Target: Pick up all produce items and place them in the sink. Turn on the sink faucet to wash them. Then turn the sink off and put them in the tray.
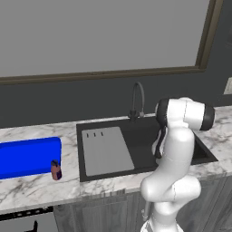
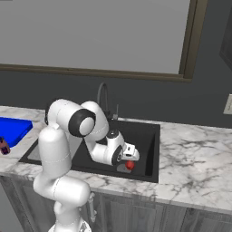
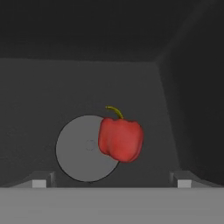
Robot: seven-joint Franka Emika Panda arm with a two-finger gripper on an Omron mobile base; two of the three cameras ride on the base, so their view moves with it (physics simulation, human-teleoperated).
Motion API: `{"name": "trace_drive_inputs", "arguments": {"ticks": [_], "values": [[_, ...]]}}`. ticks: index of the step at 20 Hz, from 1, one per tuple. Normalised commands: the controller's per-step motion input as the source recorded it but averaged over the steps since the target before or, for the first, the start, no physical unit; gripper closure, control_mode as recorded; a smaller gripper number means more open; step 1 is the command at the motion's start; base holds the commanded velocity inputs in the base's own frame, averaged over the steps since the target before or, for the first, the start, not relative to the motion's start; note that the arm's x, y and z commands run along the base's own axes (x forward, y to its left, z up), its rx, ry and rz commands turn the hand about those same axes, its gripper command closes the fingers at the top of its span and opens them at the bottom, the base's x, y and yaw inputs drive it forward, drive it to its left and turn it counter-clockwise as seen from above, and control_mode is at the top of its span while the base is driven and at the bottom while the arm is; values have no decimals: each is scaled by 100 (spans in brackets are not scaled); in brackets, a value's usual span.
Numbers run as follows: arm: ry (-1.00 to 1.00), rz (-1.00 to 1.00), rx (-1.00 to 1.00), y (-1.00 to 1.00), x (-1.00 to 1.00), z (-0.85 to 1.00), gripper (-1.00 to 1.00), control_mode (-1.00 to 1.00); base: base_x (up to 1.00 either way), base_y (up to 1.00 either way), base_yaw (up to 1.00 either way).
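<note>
A small red pepper-like produce item (image 3: pixel 120 140) with a yellow-green stem lies on the floor of the black sink (image 3: pixel 52 87), overlapping the right edge of the round grey drain (image 3: pixel 78 148). In the right base view the same red item (image 2: pixel 130 165) sits at the front of the sink (image 2: pixel 152 136). My gripper (image 2: pixel 130 159) reaches down into the basin just above it. The gripper (image 3: pixel 111 181) is open, its fingertips (image 3: pixel 40 181) wide apart and holding nothing. The dark gooseneck faucet (image 1: pixel 138 99) stands behind the basin. The blue tray (image 1: pixel 29 156) lies on the counter to the left.
A grey slotted drainboard (image 1: pixel 106 152) covers the sink's left part. A small brown-red cylinder (image 1: pixel 55 171) stands at the tray's front right corner. Marble counter (image 2: pixel 195 154) stretches right of the sink. My arm's elbow (image 1: pixel 183 115) hangs over the basin's right side.
</note>
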Motion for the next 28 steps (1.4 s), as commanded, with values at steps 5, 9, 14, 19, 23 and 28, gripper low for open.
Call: {"name": "trace_drive_inputs", "arguments": {"ticks": [5, 9, 14, 19, 23, 28], "values": [[-3, 2, 0, -4, 3, -2, -100, -100, 0, 0, 0], [0, 0, 0, -11, 0, -1, -100, -100, 0, 0, 0], [0, 0, 0, -12, 1, 0, -100, -100, 0, 0, 0], [0, 0, 0, -13, 3, 0, -100, -100, 0, 0, 0], [0, 0, 0, -13, 5, 0, -100, -100, 0, 0, 0], [0, 0, 0, -12, 4, -2, -100, -100, 0, 0, 0]]}}
